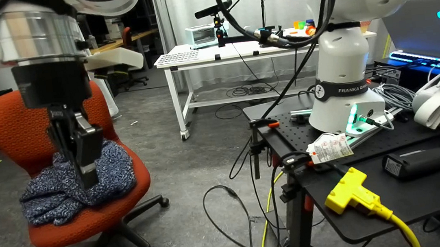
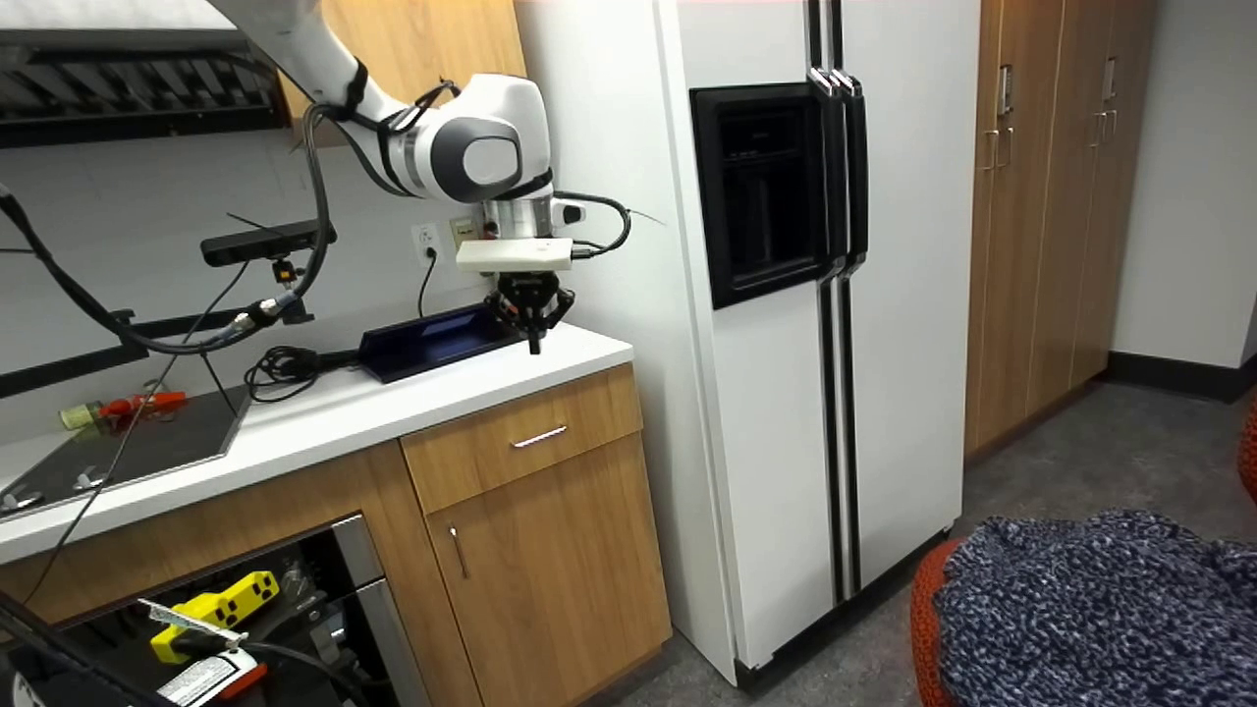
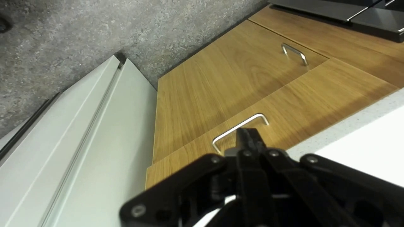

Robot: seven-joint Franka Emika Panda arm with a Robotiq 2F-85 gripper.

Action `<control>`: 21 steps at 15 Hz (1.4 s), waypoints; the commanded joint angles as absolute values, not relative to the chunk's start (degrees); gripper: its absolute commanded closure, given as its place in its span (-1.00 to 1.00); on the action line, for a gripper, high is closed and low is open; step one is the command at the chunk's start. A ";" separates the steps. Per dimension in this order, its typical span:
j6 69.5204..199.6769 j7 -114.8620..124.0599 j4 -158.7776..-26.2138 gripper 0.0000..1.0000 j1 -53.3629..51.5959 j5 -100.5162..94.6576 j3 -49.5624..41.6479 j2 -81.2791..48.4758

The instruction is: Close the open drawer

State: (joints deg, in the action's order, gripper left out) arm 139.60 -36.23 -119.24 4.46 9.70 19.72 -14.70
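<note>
Gripper (image 3: 249, 135) is clenched, nothing held; drawer (image 2: 525, 422) is seated beneath the counter (image 2: 471, 393), apparently flush. Rigid, light-sliding action is expected; any push should be applied beside the handle (image 3: 231, 129), itself probably slippery.

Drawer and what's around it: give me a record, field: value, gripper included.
drawer: looks closed; slight gap can't be ruled out
handle: metal bar, not gripped
gripper: shut, pointing down, clear of the handle
cabinet door: below drawer, closed
refrigerator: beside drawer, doors closed
blue tray: on the counter
task status: probably done
</note>
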 commanded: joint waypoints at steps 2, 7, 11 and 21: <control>138.30 -38.60 -124.15 1.00 2.00 10.83 16.64 -7.95; 137.89 -40.24 -125.76 0.32 0.28 10.53 14.56 -5.86; 138.45 -41.55 -126.60 -0.27 -0.71 10.03 13.36 -5.14; 142.86 -43.48 -127.33 -1.00 -1.41 11.68 12.82 -5.18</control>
State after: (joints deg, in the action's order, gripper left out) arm 140.87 -41.35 -125.19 -0.01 9.87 14.07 -7.31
